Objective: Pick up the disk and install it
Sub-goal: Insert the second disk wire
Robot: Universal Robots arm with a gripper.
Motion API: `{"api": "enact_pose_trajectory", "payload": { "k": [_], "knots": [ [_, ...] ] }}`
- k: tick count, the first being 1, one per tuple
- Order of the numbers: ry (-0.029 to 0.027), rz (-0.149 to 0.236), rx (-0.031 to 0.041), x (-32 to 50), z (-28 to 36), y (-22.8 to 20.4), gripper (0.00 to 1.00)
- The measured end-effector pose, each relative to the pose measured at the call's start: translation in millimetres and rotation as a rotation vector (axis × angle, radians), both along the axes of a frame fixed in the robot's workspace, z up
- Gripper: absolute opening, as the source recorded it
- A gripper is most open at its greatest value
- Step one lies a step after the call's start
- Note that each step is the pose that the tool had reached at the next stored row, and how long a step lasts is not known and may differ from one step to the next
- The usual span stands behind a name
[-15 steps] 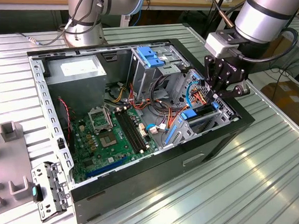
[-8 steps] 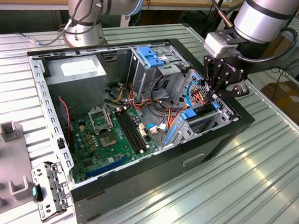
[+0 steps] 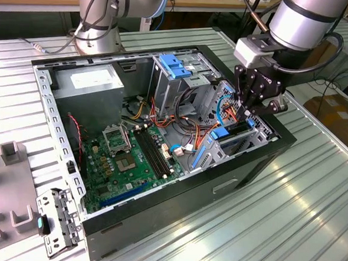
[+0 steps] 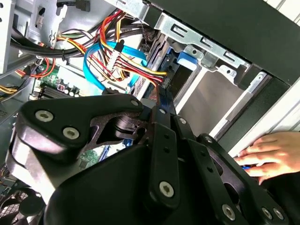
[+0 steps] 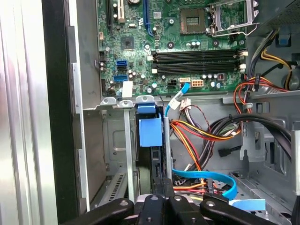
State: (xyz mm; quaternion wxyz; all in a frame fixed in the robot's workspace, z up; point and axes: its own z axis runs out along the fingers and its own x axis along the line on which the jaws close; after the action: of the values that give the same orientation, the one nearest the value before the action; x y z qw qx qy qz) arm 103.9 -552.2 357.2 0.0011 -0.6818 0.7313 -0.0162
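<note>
Computer case (image 3: 157,218) lies open on ribbed metal table (image 3: 287,208) (apparently a workshop).

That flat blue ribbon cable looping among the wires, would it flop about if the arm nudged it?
Probably floppy: the flat blue cable already curves in a loose loop, so a nudge would likely just bend it. It looks thin and light. Its end seems plugged in beside the bundled wires, so it would likely swing rather than slide away.
</note>
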Motion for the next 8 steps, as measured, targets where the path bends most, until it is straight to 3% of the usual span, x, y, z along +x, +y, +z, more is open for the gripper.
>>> {"api": "enact_pose_trajectory", "payload": {
  "k": [2, 6, 8],
  "knots": [
    [0.0000, 0.000, 0.0002, 0.0, 2.8, 0.0, 0.11],
    [0.0000, 0.000, 0.0003, 0.0, 21.6, -0.1, 0.11],
    [0.0000, 0.000, 0.0009, -0.4, 22.5, -0.1, 0.11]
  ]
}}
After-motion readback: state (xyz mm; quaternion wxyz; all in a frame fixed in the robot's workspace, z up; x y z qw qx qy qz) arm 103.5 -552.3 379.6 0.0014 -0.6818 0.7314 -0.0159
